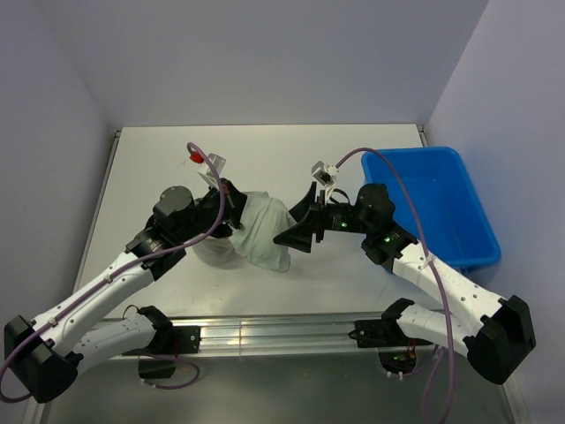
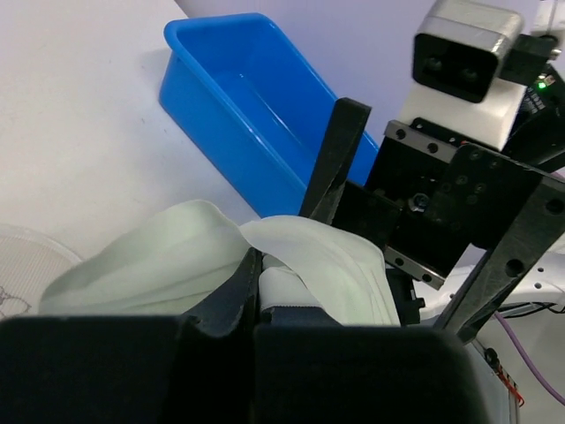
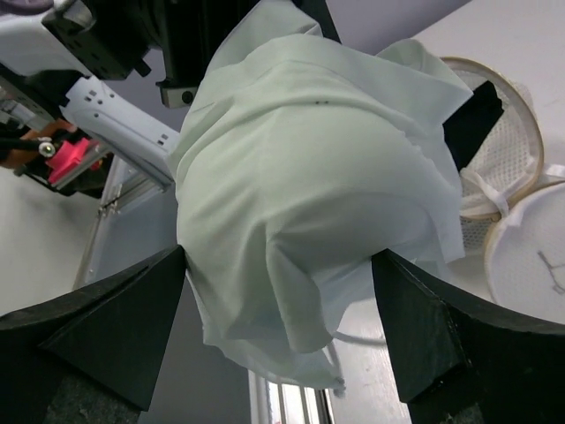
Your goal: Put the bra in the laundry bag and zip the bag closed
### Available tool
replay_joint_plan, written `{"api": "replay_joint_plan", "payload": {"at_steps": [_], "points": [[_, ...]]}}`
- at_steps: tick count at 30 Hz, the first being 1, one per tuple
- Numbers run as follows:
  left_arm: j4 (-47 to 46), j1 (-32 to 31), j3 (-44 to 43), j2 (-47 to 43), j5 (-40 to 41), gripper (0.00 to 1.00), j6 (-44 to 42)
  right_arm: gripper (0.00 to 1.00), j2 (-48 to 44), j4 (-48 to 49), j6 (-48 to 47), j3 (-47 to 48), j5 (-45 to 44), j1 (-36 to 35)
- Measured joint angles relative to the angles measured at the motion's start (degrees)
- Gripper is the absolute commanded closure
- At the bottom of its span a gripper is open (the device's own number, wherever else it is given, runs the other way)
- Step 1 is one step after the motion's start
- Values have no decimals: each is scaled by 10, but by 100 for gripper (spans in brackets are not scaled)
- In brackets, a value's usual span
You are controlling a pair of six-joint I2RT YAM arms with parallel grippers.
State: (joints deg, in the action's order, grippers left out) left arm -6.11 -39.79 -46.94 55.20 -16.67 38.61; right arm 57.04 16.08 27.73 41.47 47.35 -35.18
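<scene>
Bra (image 1: 262,231) hangs bunched in the middle of the overhead view, pinched in the closed left gripper (image 2: 253,287). The right gripper (image 3: 278,265) stands wide open with a finger on either side of the cloth, gripping nothing. The laundry bag (image 3: 508,146) lies unzipped at the right edge of the right wrist view, its lid (image 3: 530,265) beside it, so packing and zipping both look undone.

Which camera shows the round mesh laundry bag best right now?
Right wrist: the cream mesh laundry bag shows its open rim and lid behind the pale fabric bra. Top view: mostly hidden under the left arm. Left wrist: only a mesh sliver.
</scene>
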Motion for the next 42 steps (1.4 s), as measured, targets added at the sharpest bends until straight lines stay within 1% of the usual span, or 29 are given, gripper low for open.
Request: {"api": "replay_joint_plan", "payload": {"at_steps": [2, 4, 5, 6, 7, 8, 9, 10, 11, 13, 14, 17, 20, 22, 24, 27, 31, 32, 33, 36, 38, 42], "points": [[-5, 0, 2, 0, 0, 100, 0, 12, 10, 31, 17, -8, -4, -5], [-5, 0, 5, -1, 0, 100, 0, 19, 14, 54, 33, -19, -13, -8], [-5, 0, 7, -3, 1, 100, -1, 28, 14, 64, 40, -26, -17, -9], [-3, 0, 8, -4, 1, 100, -2, 49, 14, 73, 45, -32, -23, -10], [-1, 0, 8, -7, 3, 100, -3, 58, 12, 77, 47, -35, -28, -10], [2, 0, 8, -10, 6, 100, -5, 79, 10, 81, 53, -38, -37, -11], [5, 0, 8, -14, 9, 97, -8, 89, 7, 84, 53, -40, -47, -11], [10, -1, 8, -19, 12, 92, -11, 96, 3, 83, 56, -43, -55, -11], [14, -1, 8, -26, 16, 80, -16, 100, -1, 82, 56, -44, -63, -11], [26, -4, 8, -40, 28, 65, -27, 100, -9, 76, 56, -44, -76, -11], [37, -4, 7, -47, 39, 51, -33, 100, -12, 71, 56, -44, -79, -11], [92, -5, -4, -67, 92, 38, -45, 100, -21, 54, 45, -44, -94, -11], [162, -3, -17, -87, 176, 37, -44, 100, -30, 32, 27, -44, -120, -11], [210, 1, -17, -105, 236, 38, -36, 100, -33, 15, 14, -42, -141, -10], [250, 9, -13, -127, 288, 44, -20, 100, -33, 4, 5, -39, -157, -10], [293, 20, 22, -179, 363, 46, 17, 100, -19, -7, -7, -22, -177, -10], [336, 32, 101, -245, 432, 43, 80, 100, 47, 23, -10, 26, -177, -11], [344, 35, 117, -253, 442, 38, 92, 100, 72, 33, -10, 44, -175, -11], [352, 38, 131, -259, 452, 36, 101, 100, 93, 40, -10, 59, -172, -12], [362, 52, 151, -256, 470, 34, 117, 100, 172, 59, -13, 129, -157, -19], [352, 68, 152, -239, 473, 41, 119, 100, 226, 72, -17, 182, -147, -27], [318, 97, 169, -210, 469, 49, 123, 100, 317, 104, -16, 261, -133, -44]]}}
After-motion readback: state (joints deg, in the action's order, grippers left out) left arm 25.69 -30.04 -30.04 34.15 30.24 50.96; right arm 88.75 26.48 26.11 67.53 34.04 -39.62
